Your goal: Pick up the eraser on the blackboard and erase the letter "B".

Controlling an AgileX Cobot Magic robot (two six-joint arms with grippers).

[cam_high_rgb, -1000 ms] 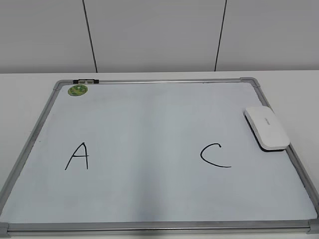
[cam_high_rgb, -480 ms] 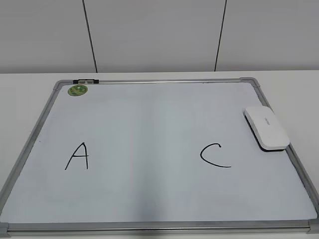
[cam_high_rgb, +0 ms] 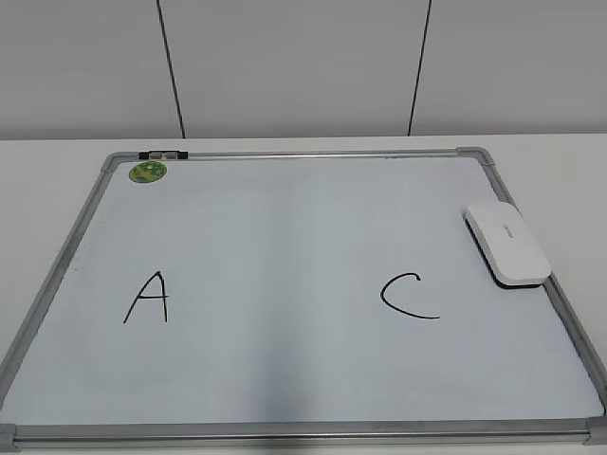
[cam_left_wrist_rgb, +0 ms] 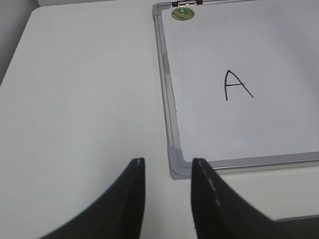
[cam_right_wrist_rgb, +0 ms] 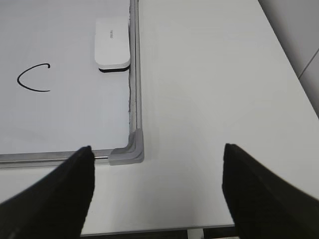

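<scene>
Your eraser (cam_right_wrist_rgb: 112, 43) lies on the board (cam_high_rgb: 285, 237) against its right frame, well ahead of your right gripper (cam_right_wrist_rgb: 157, 186), whose fingers are spread wide and empty. Your left gripper (cam_left_wrist_rgb: 167, 196) hangs with fingers narrowly parted over the table (cam_left_wrist_rgb: 84, 99) by the board's corner.

Your left gripper (cam_left_wrist_rgb: 168, 172) sits at 6 o'clock, dark fingers (cam_left_wrist_rgb: 130, 199) slightly parted, nothing between them, hovering over white table (cam_left_wrist_rgb: 84, 94). Whiteboard (cam_left_wrist_rgb: 166, 89) fills frame from 12 to 4 o'clock; its grey corner cap (cam_left_wrist_rgb: 177, 167) just beyond fingertips. Letter "A" (cam_left_wrist_rgb: 237, 85) at 2 o'clock. Green sticker (cam_left_wrist_rgb: 182, 13) at 12 o'clock, beside top frame.
</scene>
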